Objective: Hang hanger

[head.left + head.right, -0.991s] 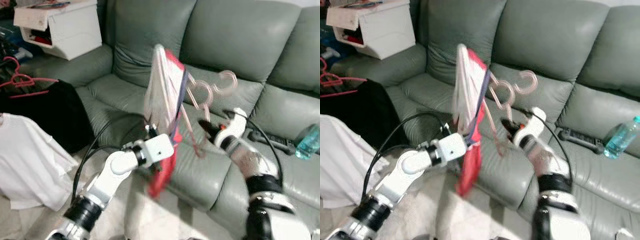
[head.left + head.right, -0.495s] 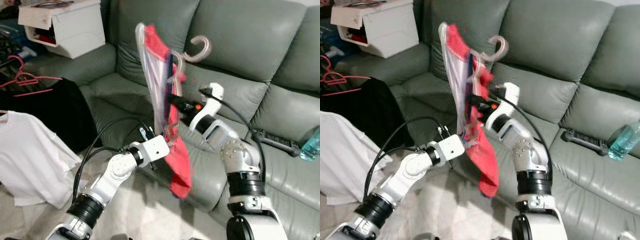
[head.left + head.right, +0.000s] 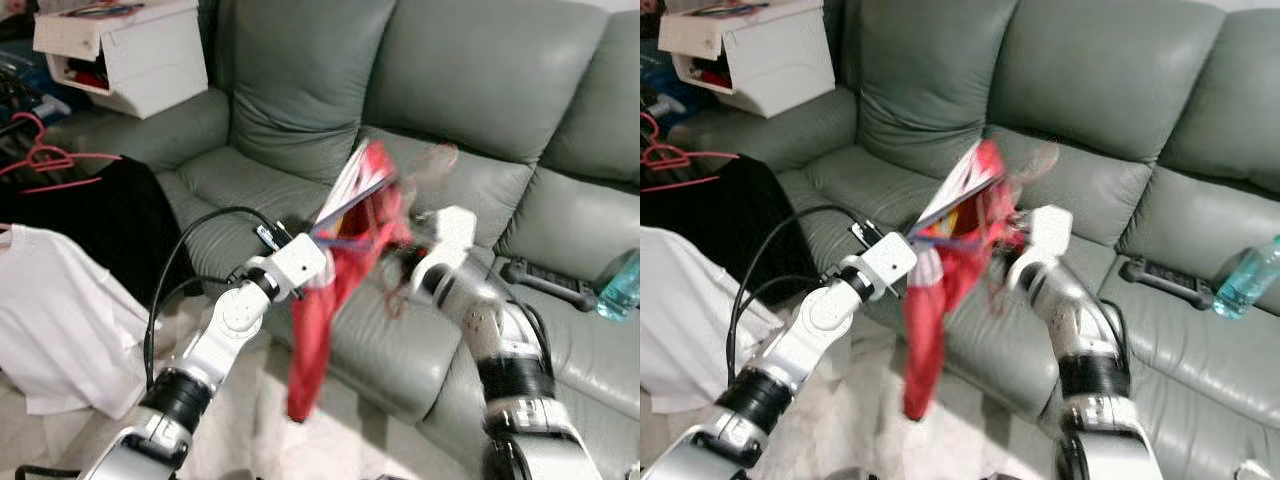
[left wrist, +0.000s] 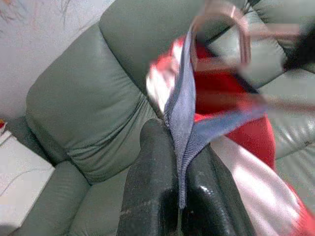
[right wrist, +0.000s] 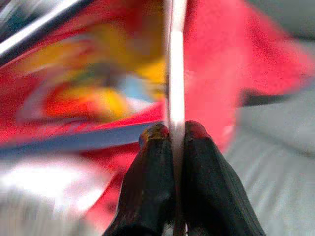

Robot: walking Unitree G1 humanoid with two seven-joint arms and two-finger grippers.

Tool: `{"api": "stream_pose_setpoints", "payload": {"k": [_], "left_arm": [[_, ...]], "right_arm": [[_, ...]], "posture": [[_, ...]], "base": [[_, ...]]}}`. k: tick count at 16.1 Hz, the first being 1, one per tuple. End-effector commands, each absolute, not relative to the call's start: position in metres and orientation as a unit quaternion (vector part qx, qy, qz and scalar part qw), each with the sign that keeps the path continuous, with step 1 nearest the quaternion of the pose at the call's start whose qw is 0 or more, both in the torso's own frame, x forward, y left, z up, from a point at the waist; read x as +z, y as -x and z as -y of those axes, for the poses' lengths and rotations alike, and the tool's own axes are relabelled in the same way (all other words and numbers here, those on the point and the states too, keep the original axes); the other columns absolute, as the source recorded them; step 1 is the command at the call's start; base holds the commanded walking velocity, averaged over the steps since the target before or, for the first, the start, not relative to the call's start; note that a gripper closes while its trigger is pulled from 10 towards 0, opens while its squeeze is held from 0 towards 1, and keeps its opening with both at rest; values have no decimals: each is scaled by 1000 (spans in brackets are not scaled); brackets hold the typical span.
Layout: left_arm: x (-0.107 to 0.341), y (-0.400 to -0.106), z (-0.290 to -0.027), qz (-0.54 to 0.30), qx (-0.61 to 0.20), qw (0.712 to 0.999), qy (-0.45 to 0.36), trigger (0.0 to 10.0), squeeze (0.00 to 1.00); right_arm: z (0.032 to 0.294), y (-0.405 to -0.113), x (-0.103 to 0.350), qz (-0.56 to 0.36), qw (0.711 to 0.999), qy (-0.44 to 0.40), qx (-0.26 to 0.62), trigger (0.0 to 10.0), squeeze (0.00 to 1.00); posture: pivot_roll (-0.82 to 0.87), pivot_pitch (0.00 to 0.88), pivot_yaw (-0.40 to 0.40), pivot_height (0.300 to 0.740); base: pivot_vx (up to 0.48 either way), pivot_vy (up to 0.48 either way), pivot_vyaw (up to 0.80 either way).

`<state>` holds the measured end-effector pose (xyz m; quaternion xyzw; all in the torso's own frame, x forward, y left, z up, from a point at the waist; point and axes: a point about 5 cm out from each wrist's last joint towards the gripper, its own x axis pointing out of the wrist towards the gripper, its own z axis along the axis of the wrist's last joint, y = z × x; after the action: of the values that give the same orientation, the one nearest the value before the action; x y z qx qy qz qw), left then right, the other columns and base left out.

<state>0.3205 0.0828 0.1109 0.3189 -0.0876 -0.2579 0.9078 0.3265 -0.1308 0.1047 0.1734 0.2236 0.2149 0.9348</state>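
- Nearest to us, at about 7 o'clock in the head views, our left arm reaches up from the low corner; its left gripper [image 4: 178,162] is clenched on the blue ribbed collar [image 4: 183,123] of the red garment [image 3: 318,320].
- At about 5 o'clock our right arm rises, and its right gripper [image 5: 172,135] is pinched tight on a thin pale bar of the hanger [image 5: 173,59], with red and yellow cloth blurred just behind it.
- Between the two grippers, near the centre, the garment hangs in the air in front of the sofa's edge; its long red part drops down toward 6 o'clock, and a white part [image 3: 345,180] shows at its top.
- We see the pink hook of the hanger [image 4: 221,19] in the left wrist view, above the collar; in the head views it is only a faint blur at about 1 o'clock from the garment.
- At 9 o'clock, a white shirt [image 3: 50,310] lies low, and behind it a black cloth [image 3: 95,215] with a red hanger [image 3: 45,160] on it.
- Farther back, the grey-green sofa [image 3: 480,80] takes the whole middle and the 12 o'clock area.
- On its seat at 3 o'clock lie a black remote [image 3: 545,280] and, just beside it, a light blue bottle [image 3: 618,290].
- At 11 o'clock, farthest from us, a white box [image 3: 130,50] stands on the sofa arm.
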Motion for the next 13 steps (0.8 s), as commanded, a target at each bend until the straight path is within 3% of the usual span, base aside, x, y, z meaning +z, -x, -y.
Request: {"api": "stream_pose_setpoints", "payload": {"k": [1,2,3,4,5,6,7,8,10,13], "left_arm": [[113,-322,-87,94,-246,911,-318,10000,0],[112,-321,-87,93,-245,912,-317,10000,0],[110,-320,-85,92,-247,912,-315,10000,0],[109,-318,-84,93,-249,911,-314,10000,0],[109,-318,-84,94,-250,911,-314,10000,0],[109,-318,-83,96,-250,911,-313,10000,0],[110,-318,-83,97,-249,911,-313,10000,0],[110,-319,-83,98,-249,911,-313,10000,0],[112,-320,-83,101,-250,910,-316,10000,0],[111,-321,-84,99,-248,910,-315,10000,0]], "right_arm": [[102,-323,138,-159,913,-178,331,10000,0],[98,-311,130,-188,898,-117,381,10000,0],[106,-300,105,-228,889,-11,397,10000,0],[116,-298,92,-243,891,37,382,10000,0],[124,-305,92,-233,908,44,346,10000,0],[141,-328,105,-177,955,34,234,10000,0],[162,-343,115,-154,980,-29,119,10000,0],[169,-344,112,-173,979,-46,95,10000,0],[142,-320,90,-244,938,-30,244,10000,0],[140,-321,85,-240,942,-27,233,10000,0]], "posture": [[-61,0,22,740],[-63,0,23,740],[-63,0,23,740],[-63,0,23,740],[-62,0,23,740],[-62,0,23,740],[-65,0,27,740],[-64,0,29,740],[-61,0,26,740],[-64,0,28,740]], "base": [[0,0,0],[0,0,0],[0,0,0],[0,0,0],[0,0,0],[0,0,0],[0,0,0],[0,0,0],[0,0,0],[0,0,0]]}}
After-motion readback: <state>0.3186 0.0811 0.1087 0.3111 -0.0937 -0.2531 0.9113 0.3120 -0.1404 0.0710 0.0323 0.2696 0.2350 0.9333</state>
